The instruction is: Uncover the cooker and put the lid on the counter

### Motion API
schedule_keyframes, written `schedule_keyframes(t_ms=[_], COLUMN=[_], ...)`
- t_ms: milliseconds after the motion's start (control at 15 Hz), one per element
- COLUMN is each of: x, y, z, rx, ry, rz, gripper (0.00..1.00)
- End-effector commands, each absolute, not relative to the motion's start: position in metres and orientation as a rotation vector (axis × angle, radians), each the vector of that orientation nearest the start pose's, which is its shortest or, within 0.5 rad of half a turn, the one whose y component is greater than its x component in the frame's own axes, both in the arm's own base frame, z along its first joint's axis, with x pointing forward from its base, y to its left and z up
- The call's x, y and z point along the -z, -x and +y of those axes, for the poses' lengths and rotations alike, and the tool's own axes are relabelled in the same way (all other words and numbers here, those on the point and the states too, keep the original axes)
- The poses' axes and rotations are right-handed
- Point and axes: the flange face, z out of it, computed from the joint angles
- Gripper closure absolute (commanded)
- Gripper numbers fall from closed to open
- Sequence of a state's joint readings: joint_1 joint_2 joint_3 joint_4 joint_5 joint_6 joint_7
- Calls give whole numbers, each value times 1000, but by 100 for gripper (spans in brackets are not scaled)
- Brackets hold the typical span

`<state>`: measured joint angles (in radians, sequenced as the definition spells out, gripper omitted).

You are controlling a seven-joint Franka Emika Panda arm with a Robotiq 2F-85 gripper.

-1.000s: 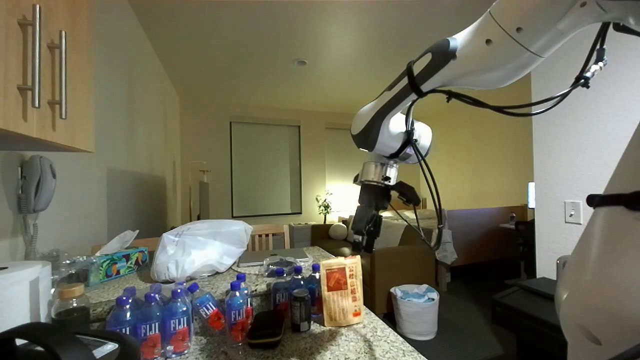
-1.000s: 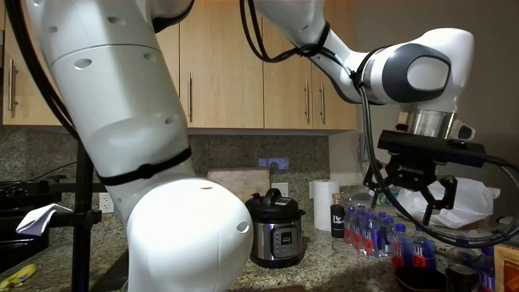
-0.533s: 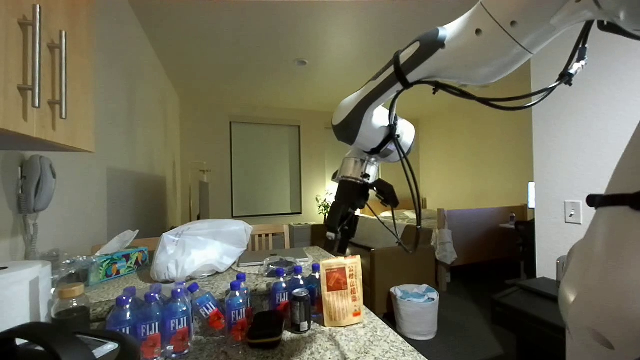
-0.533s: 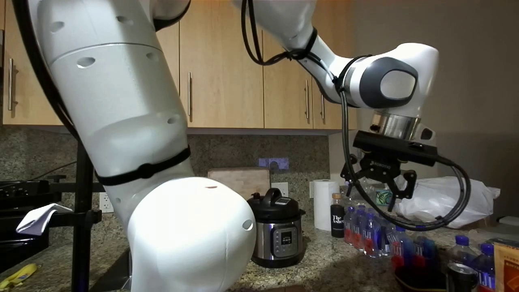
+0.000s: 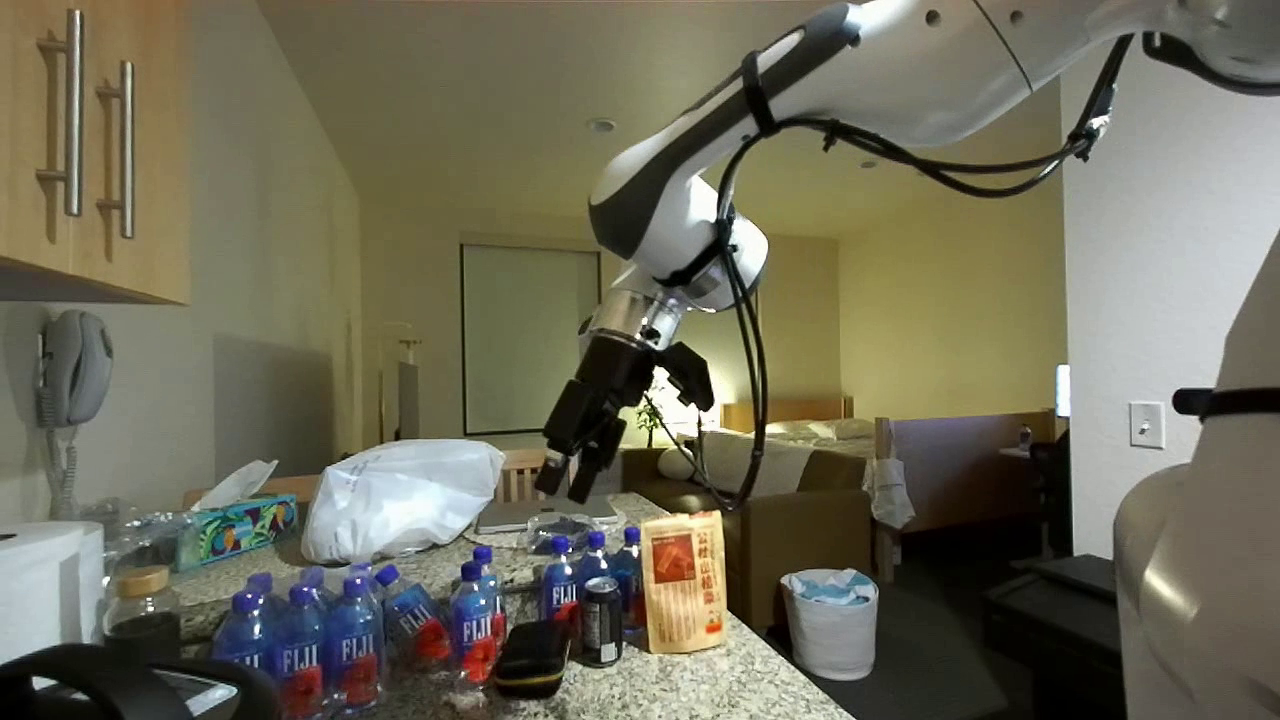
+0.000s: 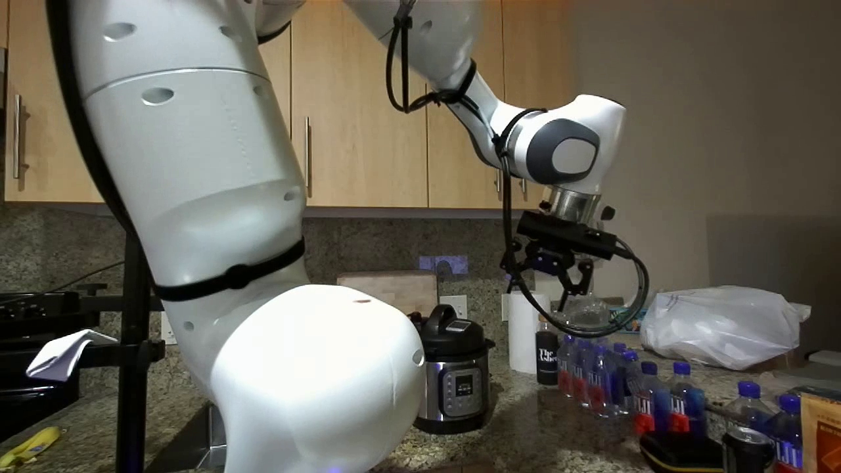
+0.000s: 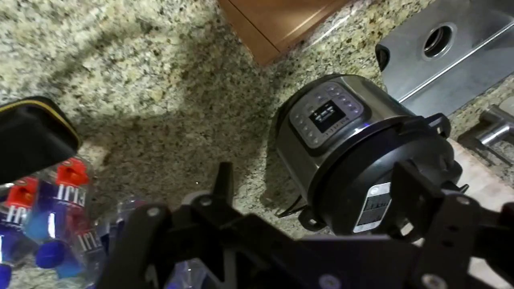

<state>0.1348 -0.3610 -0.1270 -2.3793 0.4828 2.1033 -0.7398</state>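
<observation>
I can read FIJI in white on the blue-capped water bottles (image 5: 355, 650) in all three views. The dark bottle (image 6: 546, 360) by the paper towel roll (image 6: 523, 351) says "The", with a second line too small to trust. Chinese characters run down the tan pouch (image 5: 685, 590). The cooker (image 6: 453, 391) has a lit screen, and its lid (image 6: 453, 338) a pale label, both too blurred to read.

Bottles crowd the counter (image 5: 730, 690), but a bare speckled stretch lies between the cooker and the black yellow-trimmed case (image 7: 36, 136). Just past the pouch the counter's edge runs off at a slant, and near the cooker the steel sink (image 7: 453, 56) cuts into the surface.

The gripper (image 6: 537, 297) hangs in the air above the counter, its jaws spread well apart. The lid sits on the cooker, covering it, and the jaws stand clear of it. In an exterior view it is lower than they are, off to the picture's left. In the wrist view the cooker shows in the gap between the fingers (image 7: 225, 182), the lid's top turned toward the camera and partly hidden behind the finger on the picture's right.
</observation>
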Motion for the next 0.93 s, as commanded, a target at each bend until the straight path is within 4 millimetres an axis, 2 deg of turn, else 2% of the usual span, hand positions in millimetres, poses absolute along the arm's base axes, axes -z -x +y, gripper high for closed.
schedule_keyframes(t_ms=[0,67,133,267,600,733,867], x=[-477,-478,-478,-479,-478,-480,-495], y=[-454,-455,-449,-451,-452,-457,-462], z=[65,72,62,74,73,82,103], rx=[348,345,321,318,318,328,352], ry=[2597,2595,2598,2595,2595,2579,2530], rz=[-816,-841,-812,-842,-839,-858,-888], gripper=[0,0,0,0,0,0,0])
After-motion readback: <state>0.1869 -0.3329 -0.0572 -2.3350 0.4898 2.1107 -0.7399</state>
